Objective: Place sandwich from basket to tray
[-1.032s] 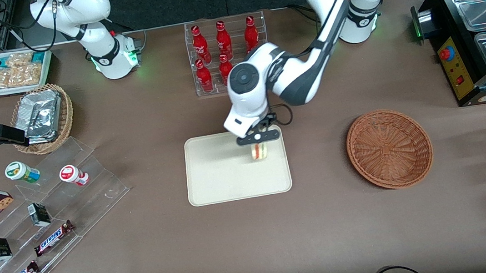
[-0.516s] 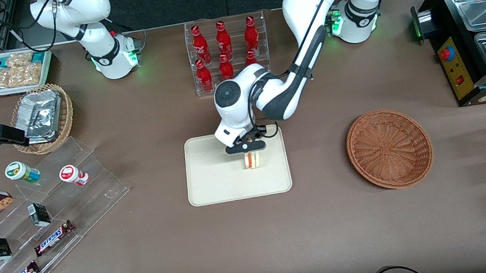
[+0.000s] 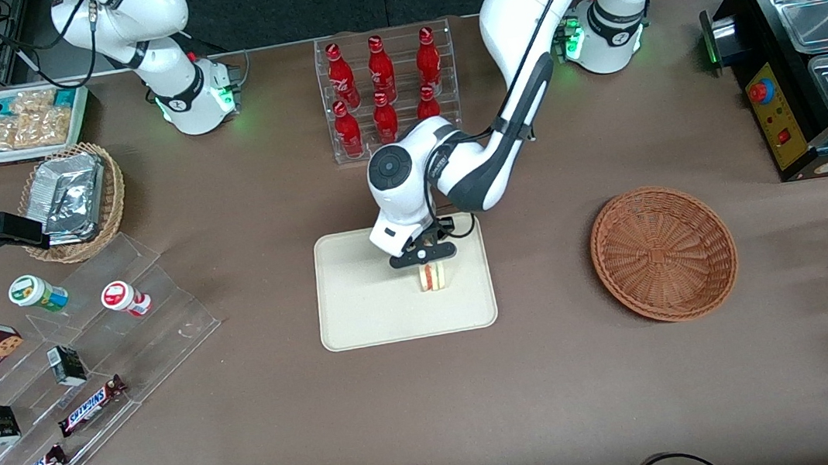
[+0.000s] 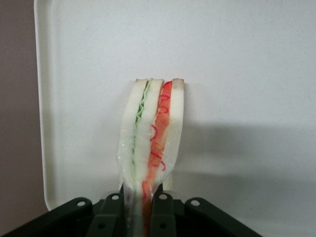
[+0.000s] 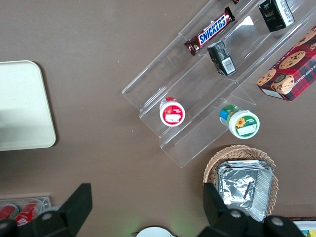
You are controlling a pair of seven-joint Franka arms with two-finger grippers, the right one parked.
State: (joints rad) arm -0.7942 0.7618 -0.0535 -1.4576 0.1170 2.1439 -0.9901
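Observation:
The sandwich (image 3: 432,278) (image 4: 153,128) is a white bread wedge with red and green filling along its cut edge. It stands on edge over the cream tray (image 3: 365,312) (image 4: 247,64), down at the tray's surface; contact cannot be judged. My left gripper (image 3: 423,257) (image 4: 143,200) is directly above it, shut on the sandwich, with the black fingers (image 4: 164,207) pinching its upper end. The reddish-brown wicker basket (image 3: 663,252) sits empty beside the tray, toward the working arm's end of the table. A corner of the tray (image 5: 22,106) also shows in the right wrist view.
A clear rack of red bottles (image 3: 386,87) stands farther from the front camera than the tray. Toward the parked arm's end are a tan basket of foil packets (image 3: 73,199), a stepped acrylic display with snack bars (image 3: 90,402) and a white snack bin (image 3: 19,123). A black food warmer (image 3: 809,70) stands at the working arm's end.
The gripper has carried the sandwich a little further in over the tray and lowered it toward the tray's surface. The forearm has swung in closer to the bottle rack.

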